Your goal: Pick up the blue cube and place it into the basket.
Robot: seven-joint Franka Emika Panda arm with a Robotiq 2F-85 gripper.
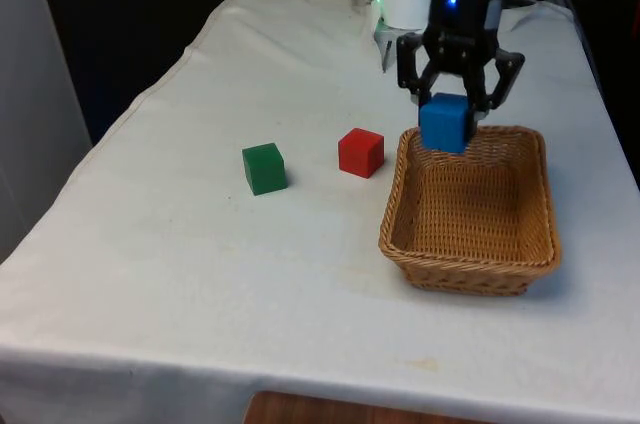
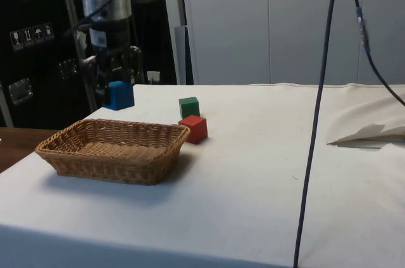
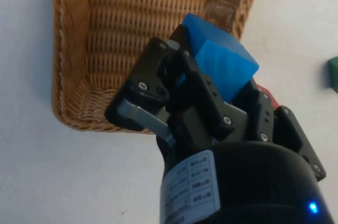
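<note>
The blue cube [image 1: 446, 123] hangs in the air with my gripper [image 1: 450, 114] shut on it, over the far rim of the wicker basket [image 1: 470, 249]. From the side, the blue cube [image 2: 118, 95] sits above the basket's far edge [image 2: 114, 148], held by my gripper [image 2: 112, 91]. In the wrist view the black fingers [image 3: 174, 76] clamp the blue cube [image 3: 224, 60], and the basket's woven floor [image 3: 137, 28] lies below it.
A red cube [image 1: 361, 152] rests on the cloth just off the basket on the front view's left. A green cube [image 1: 264, 167] lies further that way. A dark cable [image 2: 316, 122] hangs down in the side view.
</note>
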